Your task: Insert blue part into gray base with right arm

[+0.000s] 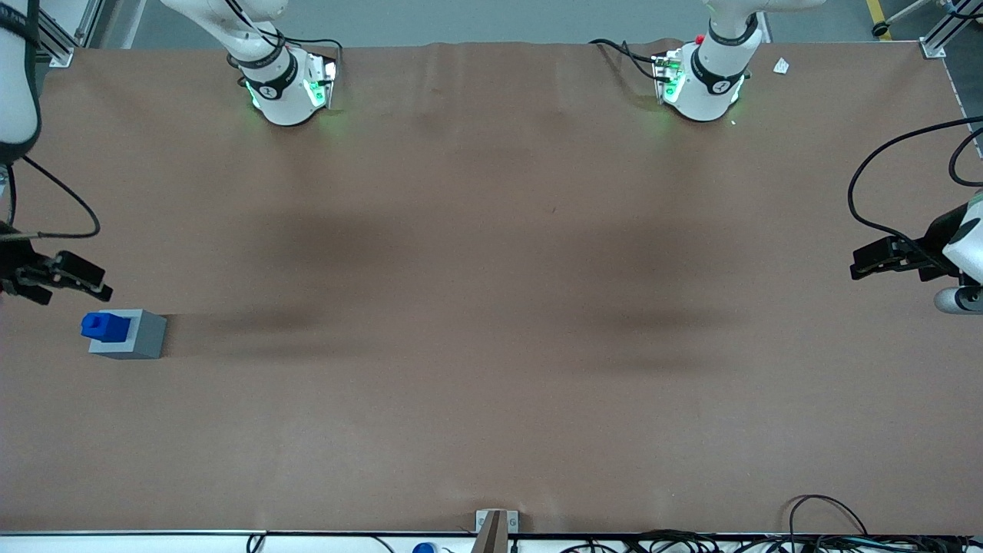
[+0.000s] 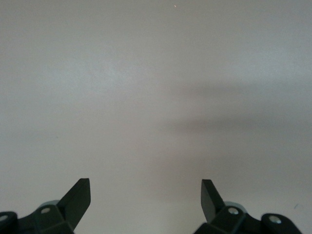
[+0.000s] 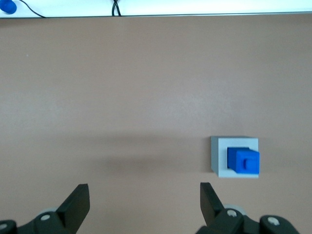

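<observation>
Brown table covering (image 1: 491, 307) is taking up pretty much everything, and it's what's sitting closest to the front camera along that near edge. Going down in size, the right arm (image 1: 15, 84) is hanging at the working arm's end of the table, with its gripper (image 1: 73, 278) hovering above the surface, a bit farther from the front camera than the base and well clear of it. Fingers (image 3: 75, 202) are sitting wide apart in the wrist view and aren't holding anything.

Next, the gray base (image 1: 132, 335) is resting on the table near that same end, and the blue part (image 1: 104, 326) is already sitting in its top recess, stub pointing up. The wrist view is showing the same thing: blue part (image 3: 243, 160) nested in the gray base (image 3: 220, 156).

So I'm guessing the insertion is basically done. Can't tell if it's seated fully down, though.
</observation>
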Tool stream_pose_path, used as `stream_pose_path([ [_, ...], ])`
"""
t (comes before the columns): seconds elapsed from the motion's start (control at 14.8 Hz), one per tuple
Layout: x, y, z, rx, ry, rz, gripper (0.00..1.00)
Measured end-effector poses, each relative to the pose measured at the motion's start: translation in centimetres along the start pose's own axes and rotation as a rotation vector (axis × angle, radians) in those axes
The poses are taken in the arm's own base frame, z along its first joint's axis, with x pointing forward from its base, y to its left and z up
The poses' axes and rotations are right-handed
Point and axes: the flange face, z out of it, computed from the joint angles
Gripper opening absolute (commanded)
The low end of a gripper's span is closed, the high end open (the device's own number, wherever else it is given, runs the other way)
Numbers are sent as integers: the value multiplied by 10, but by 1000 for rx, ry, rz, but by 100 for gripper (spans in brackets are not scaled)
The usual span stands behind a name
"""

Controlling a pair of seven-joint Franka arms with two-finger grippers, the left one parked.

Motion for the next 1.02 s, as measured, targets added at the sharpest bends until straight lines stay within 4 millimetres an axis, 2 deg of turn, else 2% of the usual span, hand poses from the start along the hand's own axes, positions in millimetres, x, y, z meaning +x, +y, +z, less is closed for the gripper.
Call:
stream_pose_path([
  [0.34,-34,-10,-52,7,-42,13,100],
  [0.54,-52,-14,-75,10,-64,17,100],
  [0.81,-59,-17,-84,-12,-69,27,100],
  [1.02,-55,-32,-95,-22,-48,57,100],
])
